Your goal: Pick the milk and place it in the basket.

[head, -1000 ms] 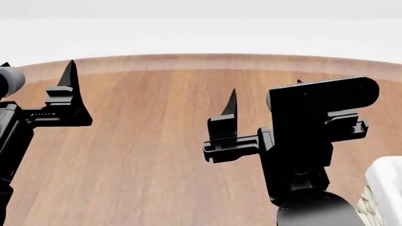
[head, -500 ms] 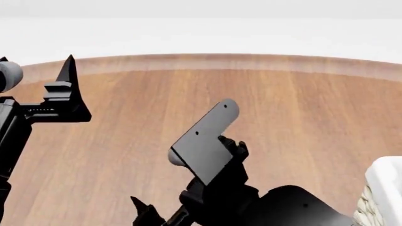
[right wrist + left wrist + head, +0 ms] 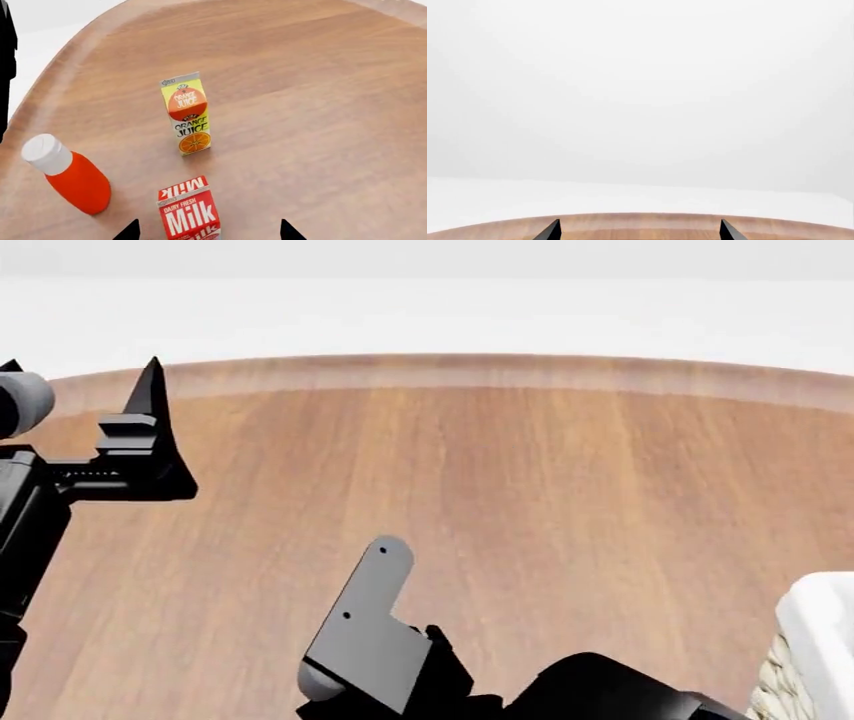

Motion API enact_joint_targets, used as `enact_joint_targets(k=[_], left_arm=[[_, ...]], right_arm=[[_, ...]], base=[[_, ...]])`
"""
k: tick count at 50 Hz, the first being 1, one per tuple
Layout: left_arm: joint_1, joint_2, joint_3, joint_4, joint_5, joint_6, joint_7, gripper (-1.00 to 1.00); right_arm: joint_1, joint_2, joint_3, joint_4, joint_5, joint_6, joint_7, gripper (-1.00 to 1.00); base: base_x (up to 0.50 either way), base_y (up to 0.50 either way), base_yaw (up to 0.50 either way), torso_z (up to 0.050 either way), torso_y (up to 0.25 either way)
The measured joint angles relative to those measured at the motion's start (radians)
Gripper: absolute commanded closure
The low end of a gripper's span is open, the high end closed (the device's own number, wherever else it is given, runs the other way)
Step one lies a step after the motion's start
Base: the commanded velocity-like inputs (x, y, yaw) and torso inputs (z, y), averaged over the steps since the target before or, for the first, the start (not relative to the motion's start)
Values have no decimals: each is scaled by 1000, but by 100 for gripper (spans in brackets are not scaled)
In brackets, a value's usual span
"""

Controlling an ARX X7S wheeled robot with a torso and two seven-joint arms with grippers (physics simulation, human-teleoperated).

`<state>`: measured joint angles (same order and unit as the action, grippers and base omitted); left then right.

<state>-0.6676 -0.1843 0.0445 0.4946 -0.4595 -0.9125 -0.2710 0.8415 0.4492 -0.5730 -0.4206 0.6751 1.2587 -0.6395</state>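
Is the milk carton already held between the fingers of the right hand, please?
No; in the right wrist view the milk stands upright on the table, and the right hand fingertips sit spread on either side without touching it.

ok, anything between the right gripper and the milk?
Nothing visible. In the right wrist view the milk stands between the open fingertips; the orange juice carton and red bottle stand clear of that path.

Milk (image 3: 189, 212), small red gable-top carton, white "Milk" lettering, "Dairy Fresh" above it, upright on the wooden table, bottom centre of the right wrist view, base cut off, basket (image 3: 814, 645), white liner over cream wicker, lower right corner of the head view, mostly out of frame
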Motion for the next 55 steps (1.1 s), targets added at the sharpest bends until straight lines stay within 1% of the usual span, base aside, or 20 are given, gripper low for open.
enact_joint_targets(k=[9, 16, 36, 55], left_arm=[[3, -4, 6, -3, -3, 7, -3, -100], [6, -7, 9, -3, -6, 11, -5, -100], [9, -12, 17, -4, -20, 18, -11, -100], [10, -16, 22, -11, -32, 27, -16, -100]], right_arm=[[7, -4, -32, 34, -8, -29, -24, -100], [15, -18, -72, 94, -34, -87, -57, -100], [15, -86, -186, 320, -107, -271, -166, -100], [-12, -159, -263, 563, -157, -426, -256, -100]], base=[[0, 0, 0, 0, 0], [0, 0, 0, 0, 0], [0, 0, 0, 0, 0], [0, 0, 0, 0, 0]])
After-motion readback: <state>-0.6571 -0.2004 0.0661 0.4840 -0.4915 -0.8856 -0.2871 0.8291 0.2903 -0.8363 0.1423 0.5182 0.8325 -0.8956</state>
